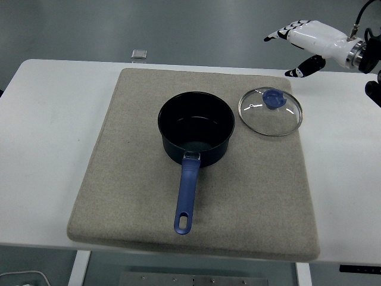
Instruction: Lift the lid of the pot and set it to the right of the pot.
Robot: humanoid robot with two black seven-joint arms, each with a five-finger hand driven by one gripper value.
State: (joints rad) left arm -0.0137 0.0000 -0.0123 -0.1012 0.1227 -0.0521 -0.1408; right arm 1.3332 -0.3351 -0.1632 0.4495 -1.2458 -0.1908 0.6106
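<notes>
We record a white surface (53,119) carrying a beige mat (119,196) that covers most of it. On the mat stands a dark blue saucepan (196,128), uncovered, its blue handle (186,195) pointing toward the near edge. We find the glass pot lid (270,111), with blue knob (274,98), lying flat on the mat just to the right of the saucepan, apart from it. Our right hand (305,43), white, hovers above the far right corner, fingers spread, holding nothing, clear of the lid. A small grey object (139,54) sits at the far edge.
</notes>
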